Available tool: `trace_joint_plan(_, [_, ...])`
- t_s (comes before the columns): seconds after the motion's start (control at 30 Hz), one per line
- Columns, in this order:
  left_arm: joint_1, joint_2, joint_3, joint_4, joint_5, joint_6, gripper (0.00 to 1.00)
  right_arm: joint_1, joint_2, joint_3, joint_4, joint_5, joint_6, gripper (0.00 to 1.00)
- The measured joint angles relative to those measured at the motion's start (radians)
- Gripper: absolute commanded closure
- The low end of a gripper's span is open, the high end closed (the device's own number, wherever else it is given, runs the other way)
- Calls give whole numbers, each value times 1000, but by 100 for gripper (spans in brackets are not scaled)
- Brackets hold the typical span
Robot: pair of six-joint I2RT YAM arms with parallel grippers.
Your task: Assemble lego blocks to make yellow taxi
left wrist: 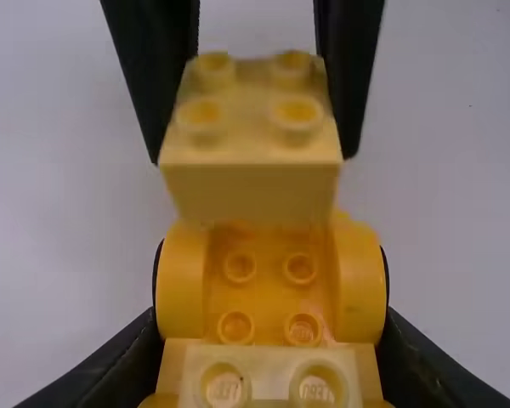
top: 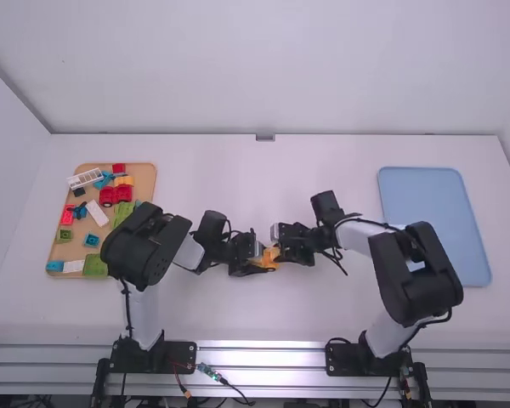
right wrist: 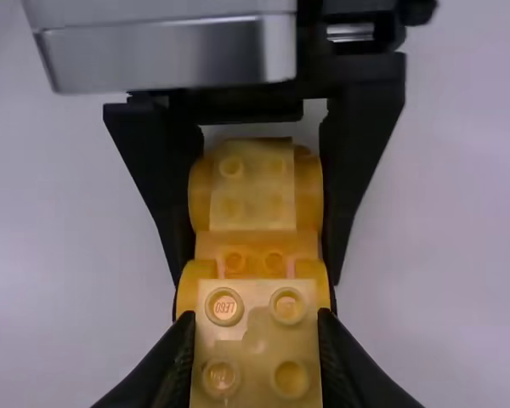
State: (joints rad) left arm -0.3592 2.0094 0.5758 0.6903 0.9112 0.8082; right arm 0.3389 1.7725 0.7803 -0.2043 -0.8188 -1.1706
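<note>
Left wrist view: your left claw (top: pixel 259 256), fingers parted by the width of one yellow taxi body (left wrist: pixel 269 285), clamped. Right wrist view: your right claw (top: pixel 280 246), clamped on one yellow four-stud block (right wrist: pixel 256 344), beside the left claw; block-to-body contact, you cannot tell.

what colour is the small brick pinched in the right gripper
Pale yellow; the two-by-two brick shows best in the left wrist view.

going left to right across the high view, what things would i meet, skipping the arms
tan tray of blocks → left hand → yellow-orange blocks → right hand → blue tray
</note>
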Motion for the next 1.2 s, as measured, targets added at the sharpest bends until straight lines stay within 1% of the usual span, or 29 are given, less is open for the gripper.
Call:
trace_joint_plan(0.23, [0, 0, 0, 0, 0, 0, 79, 37, 0, 0, 19, 19, 19, 100])
trace_joint_plan(0.5, [0, 1, 0, 0, 0, 0, 79, 37, 0, 0, 56, 36, 61, 100])
trace_joint_plan(0.57, [0, 1, 0, 0, 0, 0, 79, 37, 0, -3, 75, 39, 73, 100])
trace_joint_plan(0.6, [0, 1, 0, 0, 0, 0, 78, 37, 0, -6, 93, 41, 80, 100])
trace_joint_plan(0.67, [0, 1, 0, 0, 0, 0, 79, 45, 0, -21, 141, 51, 99, 100])
trace_joint_plan(0.77, [0, 1, 0, 0, 0, 0, 79, 65, 0, -39, 165, 77, 126, 100])
trace_joint_plan(0.93, [0, 1, 0, -1, 0, 0, 79, 93, 0, -47, 174, 98, 158, 100])
trace_joint_plan(1.2, [0, 1, 0, -1, 0, -1, 78, 100, 0, -47, 179, 105, 166, 100])
